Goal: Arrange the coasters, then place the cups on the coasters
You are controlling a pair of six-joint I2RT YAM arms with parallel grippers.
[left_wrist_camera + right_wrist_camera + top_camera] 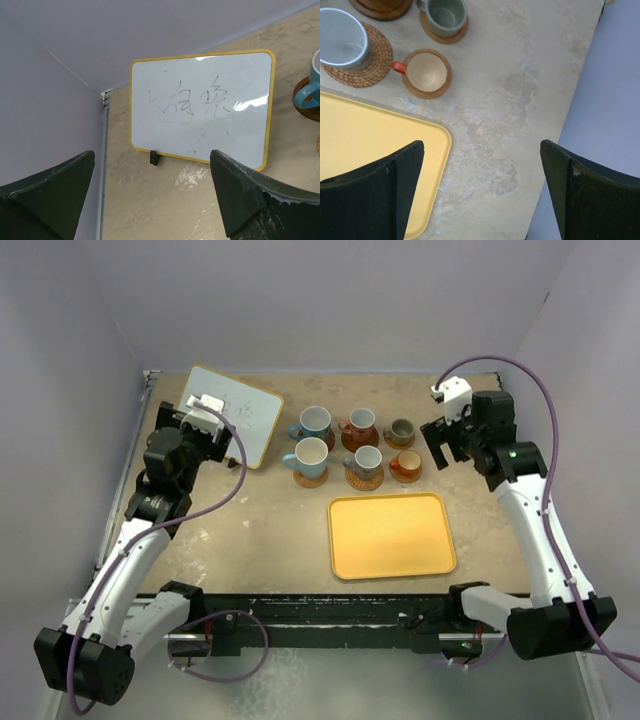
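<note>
My left gripper (152, 159): fingers spread wide with nothing between them. It hangs over the far-left corner of the tabletop (270, 530), facing the whiteboard (200, 105).
My right gripper (482, 147): fingers spread wide, holding nothing. It is over bare tabletop near the right edge, just right of the cups (367, 460) and touching none of them.
Cups, layout: six in two rows of three, toward the middle of the far edge, each upright on its own coaster.
Far row, left to right: light blue cup (315, 422), reddish cup (360, 423), grey-green cup (445, 14).
Near row, left to right: second light blue cup (311, 455), blue-grey cup (342, 37), orange cup (426, 71) with its handle pointing at the blue-grey cup.
Coasters (455, 36): a woven coaster (375, 62) shows around the blue-grey cup. Smooth brown discs ring the orange and grey-green cups, and a darker disc lies under the reddish cup.
Tray (392, 535): yellow, rectangular and bare. It lies between the near row and the near edge, right of centre, and one rounded corner sits beside my right gripper's finger in the wrist view.
Whiteboard: yellow-framed, propped on a small black stand in the far-left corner, with faint scribbles on it. The light blue cup on its dark disc is just beside its right edge.
</note>
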